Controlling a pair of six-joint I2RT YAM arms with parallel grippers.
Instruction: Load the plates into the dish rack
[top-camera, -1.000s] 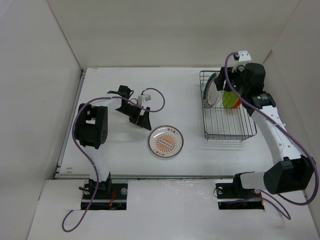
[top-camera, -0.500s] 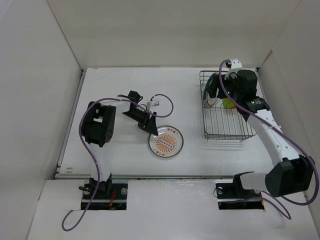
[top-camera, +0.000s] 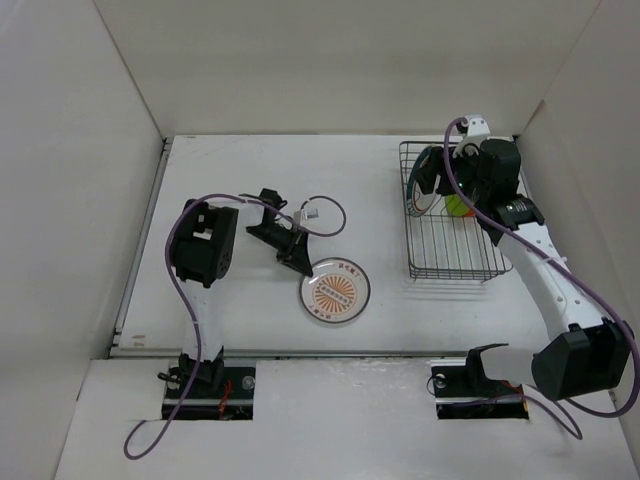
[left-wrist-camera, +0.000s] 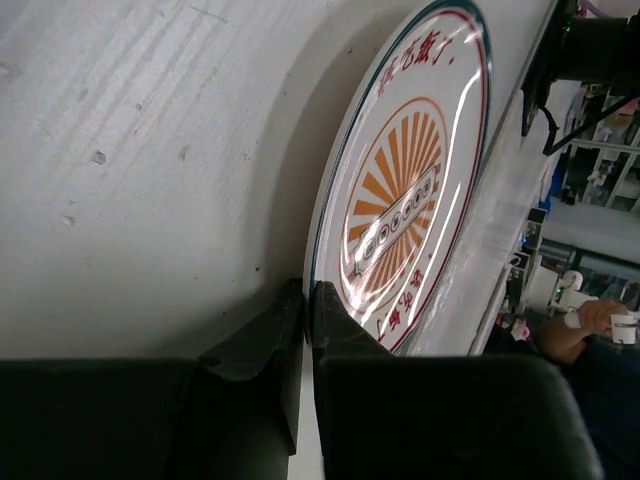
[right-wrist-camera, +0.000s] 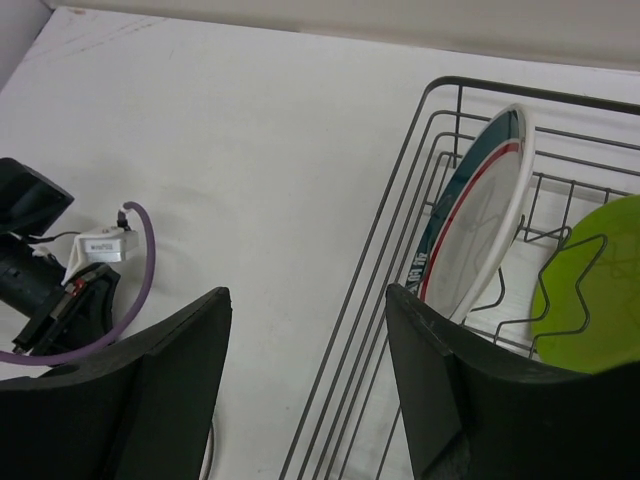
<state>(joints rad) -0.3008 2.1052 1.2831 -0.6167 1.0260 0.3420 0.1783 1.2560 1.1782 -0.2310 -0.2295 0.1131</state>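
The white plate with the orange sunburst centre (top-camera: 337, 290) lies on the table left of the black wire dish rack (top-camera: 455, 250). My left gripper (top-camera: 301, 266) is shut on that plate's far-left rim; in the left wrist view the plate (left-wrist-camera: 410, 190) has its edge pinched between the two fingers (left-wrist-camera: 290, 330). My right gripper (top-camera: 440, 182) hangs open over the rack's far left end with nothing in it. The right wrist view shows this gripper (right-wrist-camera: 308, 295) above the rack wires (right-wrist-camera: 400, 230). A teal-rimmed plate (right-wrist-camera: 480, 220) and a lime green plate (right-wrist-camera: 590, 290) stand upright in the rack.
White walls close in the table on the left, back and right. A purple cable (top-camera: 322, 212) loops off the left wrist, near the plate. A bit of orange (top-camera: 471, 208) shows behind the green plate in the rack.
My left gripper came down to the sunburst plate and shut on its rim; the plate slid slightly right. The right gripper drew back a little over the rack and stayed open.
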